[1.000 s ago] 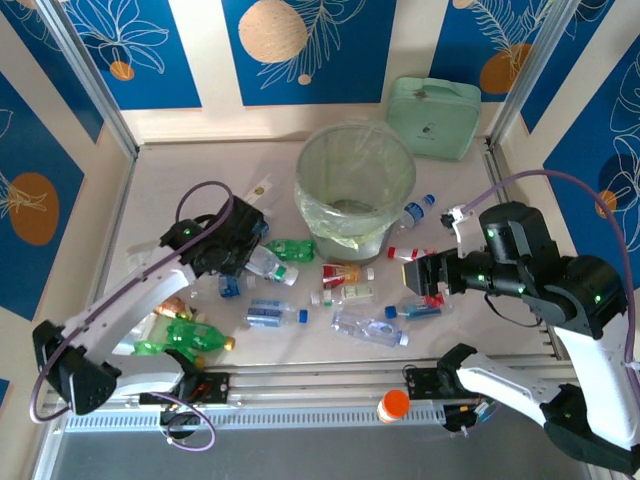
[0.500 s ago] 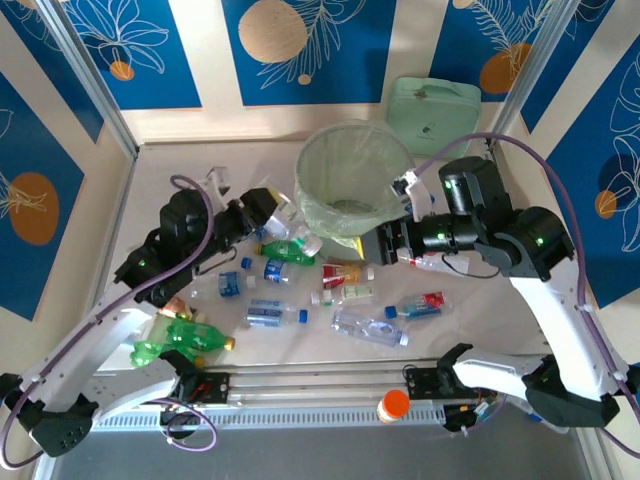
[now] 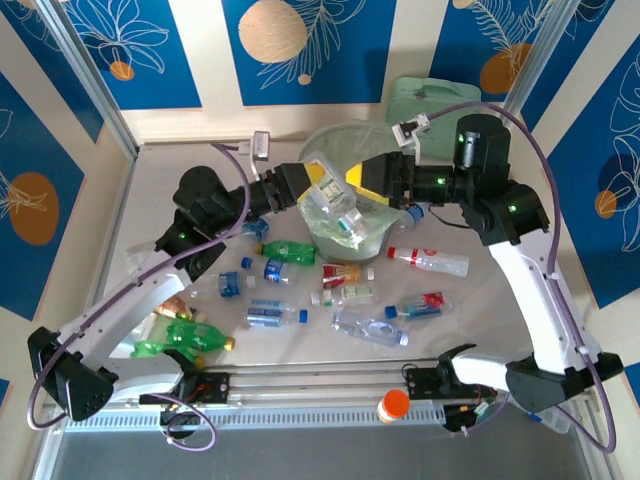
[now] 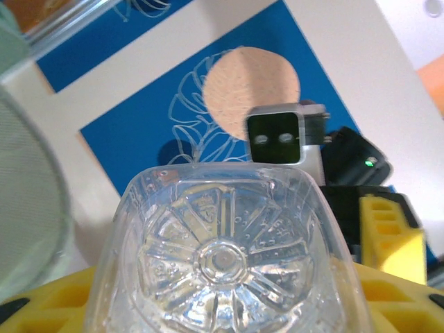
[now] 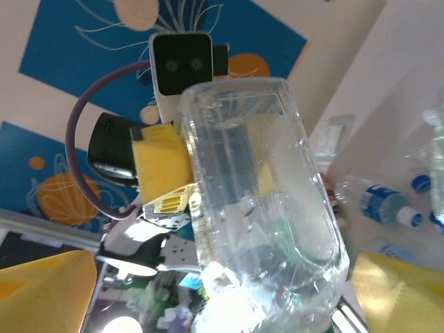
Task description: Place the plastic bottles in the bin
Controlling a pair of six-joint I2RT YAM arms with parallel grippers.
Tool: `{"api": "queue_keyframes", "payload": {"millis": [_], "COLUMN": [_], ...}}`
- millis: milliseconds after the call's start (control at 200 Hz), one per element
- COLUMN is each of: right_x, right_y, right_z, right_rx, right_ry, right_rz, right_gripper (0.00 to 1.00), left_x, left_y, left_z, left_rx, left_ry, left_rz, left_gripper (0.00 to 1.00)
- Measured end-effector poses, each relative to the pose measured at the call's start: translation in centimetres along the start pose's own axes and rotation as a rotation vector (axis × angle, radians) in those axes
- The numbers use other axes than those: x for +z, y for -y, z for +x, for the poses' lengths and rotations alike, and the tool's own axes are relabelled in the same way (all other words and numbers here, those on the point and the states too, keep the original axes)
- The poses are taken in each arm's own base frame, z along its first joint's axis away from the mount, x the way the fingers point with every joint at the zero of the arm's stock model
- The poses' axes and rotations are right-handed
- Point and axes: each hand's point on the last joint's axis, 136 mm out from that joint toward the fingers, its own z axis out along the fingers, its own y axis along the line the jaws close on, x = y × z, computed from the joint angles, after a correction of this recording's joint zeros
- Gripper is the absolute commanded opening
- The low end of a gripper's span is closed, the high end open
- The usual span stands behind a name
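Left gripper (image 3: 306,190) clamped on clear bottle (image 3: 326,196), held over bin (image 3: 378,240) mouth, likely poised for handover to right gripper. Right gripper (image 3: 382,178) by rim, fingers spread, around same bottle. Other bottles (image 3: 428,262) scattered on table (image 3: 150,170).
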Motion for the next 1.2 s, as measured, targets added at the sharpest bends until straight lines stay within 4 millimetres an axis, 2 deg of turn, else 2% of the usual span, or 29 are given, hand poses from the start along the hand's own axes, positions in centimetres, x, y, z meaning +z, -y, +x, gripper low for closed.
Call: {"api": "queue_keyframes", "payload": {"millis": [110, 195, 410, 530, 625, 725, 810, 885, 945, 1080, 1200], "right_x": [1.3, 2.2, 2.6, 2.6, 2.5, 2.4, 2.2, 1.5, 0.8, -0.1, 0.8], "right_y": [-0.4, -0.6, -1.4, -1.6, -1.7, -1.7, -1.5, -0.7, 0.6, 4.9, 9.1], "right_z": [0.5, 1.1, 1.6, 1.6, 1.6, 1.6, 1.2, 0.3, -0.9, -4.3, -7.5], "right_rx": [0.019, 0.027, 0.020, 0.004, -0.003, -0.003, -0.004, -0.006, 0.002, 0.037, 0.031], "right_ry": [-0.059, -0.102, -0.129, -0.129, -0.125, -0.122, -0.099, -0.035, 0.034, 0.180, 0.229], "right_rz": [-0.049, -0.074, -0.115, -0.132, -0.135, -0.134, -0.118, -0.068, -0.003, 0.196, 0.374], "right_gripper": [0.91, 0.84, 0.57, 0.50, 0.48, 0.48, 0.47, 0.47, 0.45, 0.44, 0.43], "left_x": [0.0, 0.0, 0.8, 0.8, 0.8, 0.8, 0.6, -0.2, -1.7, -6.3, -9.3], "left_y": [2.3, 3.6, 3.1, 3.2, 3.3, 3.2, 2.3, 1.4, 0.5, -0.4, -1.2], "left_z": [-0.4, -0.5, -0.3, -0.4, -0.3, -0.3, -0.4, -0.9, -1.5, -2.4, -2.2], "left_rx": [0.021, 0.030, 0.012, 0.003, 0.006, 0.022, 0.030, 0.052, 0.081, 0.176, 0.231], "left_ry": [-0.011, -0.020, -0.051, -0.055, -0.058, -0.058, -0.044, -0.006, 0.045, 0.155, 0.177], "left_rz": [0.071, 0.107, 0.114, 0.118, 0.121, 0.119, 0.069, -0.012, -0.108, -0.324, -0.470], "left_gripper": [0.41, 0.41, 0.42, 0.44, 0.58, 0.80, 0.89, 0.90, 0.90, 0.89, 0.88]}}
